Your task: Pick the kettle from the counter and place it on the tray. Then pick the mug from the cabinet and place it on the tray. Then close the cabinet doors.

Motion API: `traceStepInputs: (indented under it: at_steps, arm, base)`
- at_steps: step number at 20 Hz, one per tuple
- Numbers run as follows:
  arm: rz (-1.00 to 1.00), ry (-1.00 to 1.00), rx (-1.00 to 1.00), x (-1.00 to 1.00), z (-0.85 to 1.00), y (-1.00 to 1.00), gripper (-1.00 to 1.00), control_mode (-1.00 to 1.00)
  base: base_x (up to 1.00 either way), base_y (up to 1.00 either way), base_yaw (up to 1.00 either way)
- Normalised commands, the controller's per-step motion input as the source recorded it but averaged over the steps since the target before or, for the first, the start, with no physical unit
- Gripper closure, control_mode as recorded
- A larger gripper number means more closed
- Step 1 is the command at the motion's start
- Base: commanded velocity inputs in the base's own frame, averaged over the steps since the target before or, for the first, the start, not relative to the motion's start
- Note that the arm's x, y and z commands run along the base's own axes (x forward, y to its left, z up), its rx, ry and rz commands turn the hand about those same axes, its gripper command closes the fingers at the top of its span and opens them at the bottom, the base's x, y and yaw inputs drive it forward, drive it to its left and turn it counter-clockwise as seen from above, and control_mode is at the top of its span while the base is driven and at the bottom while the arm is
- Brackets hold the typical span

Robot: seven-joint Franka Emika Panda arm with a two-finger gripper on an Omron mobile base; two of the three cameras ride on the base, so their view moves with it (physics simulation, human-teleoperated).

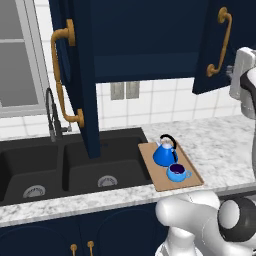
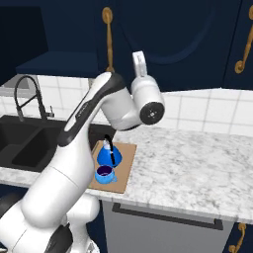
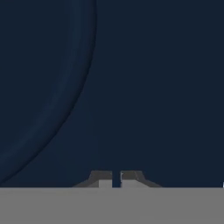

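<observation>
Your hand view puts the nearly closed claw (image 3: 116, 178) right against a navy cabinet door (image 3: 131, 87), while the base views show kettle (image 1: 165, 151) and mug (image 1: 177, 173) far below it.

The mug (image 2: 104, 174) is in full view beside the white arm in the right base view, and the cabinet doors (image 1: 80, 75) are cut off by the top edge.

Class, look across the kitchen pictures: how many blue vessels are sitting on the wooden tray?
2. The kettle stands at the back of the tray; the mug sits just in front of it, nearer the counter's front edge. Nothing seems hidden.
</observation>
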Motion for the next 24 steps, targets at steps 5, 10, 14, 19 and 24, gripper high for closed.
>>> traceStepInputs:
  at_steps: [5, 10, 14, 19, 24]
  arm:
    - [-0.14, 0.0, 0.0, 0.58, 0.0, 0.75, 1.0, -1.0]
    - [-0.09, 0.01, 0.0, 0.77, 0.0, 0.62, 1.0, -1.0]
    - [-0.06, 0.05, 0.0, 0.9, 0.0, 0.55, 1.0, -1.0]
    - [-0.03, 0.11, 0.0, 0.96, 0.0, 0.39, 1.0, -1.0]
    - [-0.03, 0.17, 0.03, 1.0, 0.0, 0.17, 1.0, -1.0]
  base:
    - [0.0, 0.0, 0.0]
    - [0.0, 0.0, 0.0]
    - [0.0, 0.0, 0.0]
    - [0.0, 0.0, 0.0]
    - [0.0, 0.0, 0.0]
